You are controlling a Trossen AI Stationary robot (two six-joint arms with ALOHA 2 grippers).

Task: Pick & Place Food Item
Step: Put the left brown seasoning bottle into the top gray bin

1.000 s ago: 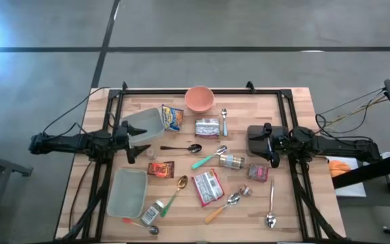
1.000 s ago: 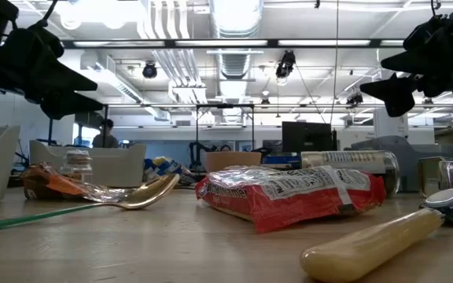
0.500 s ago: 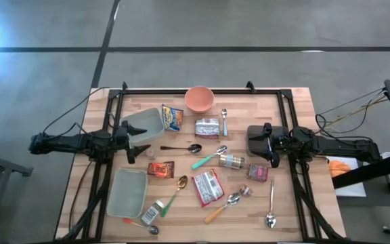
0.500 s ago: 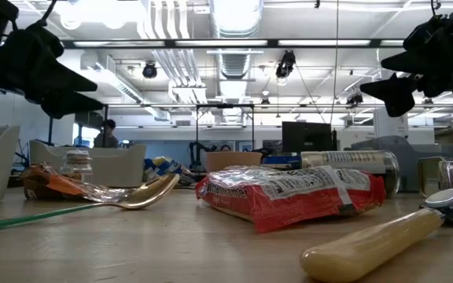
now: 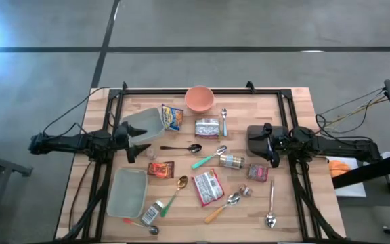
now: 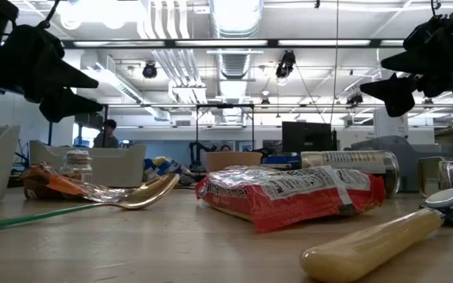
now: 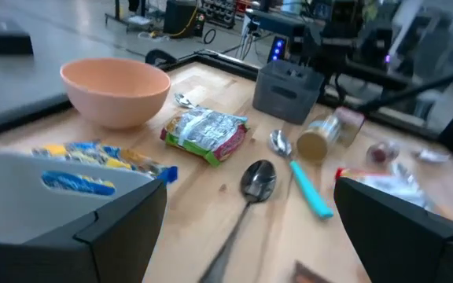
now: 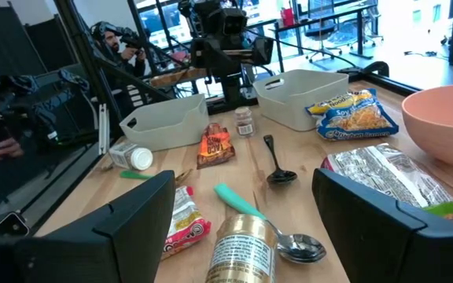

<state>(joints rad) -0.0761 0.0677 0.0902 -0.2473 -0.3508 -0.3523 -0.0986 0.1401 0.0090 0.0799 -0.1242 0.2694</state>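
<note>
Several food packets are lying on the wooden table (image 5: 296, 102), and none is being held. A crinkly red-and-white packet (image 5: 208, 187) is sitting near the front middle. A silver foil packet (image 5: 207, 128) is resting just in front of the smooth peach bowl (image 5: 199, 98). A yellow-and-blue snack bag (image 5: 172, 117) is lying beside a pale grey plastic bin (image 5: 143, 125), and a small dark-red packet (image 5: 160, 169) is sitting close to a second grey bin (image 5: 128, 192).

Compared with a second ago, almost nothing is changing on the table. Neither gripper (image 5: 133, 140) is visibly shifting in the low view, so the task looks like it is not yet under way.

The left gripper is hovering by the grey bin, fingers spread wide and empty. The right gripper (image 5: 257, 140) is waiting at the table's right, also open and empty, near a shiny gold-lidded jar (image 5: 231, 161) lying on its side. Metal spoons are lying scattered around.
</note>
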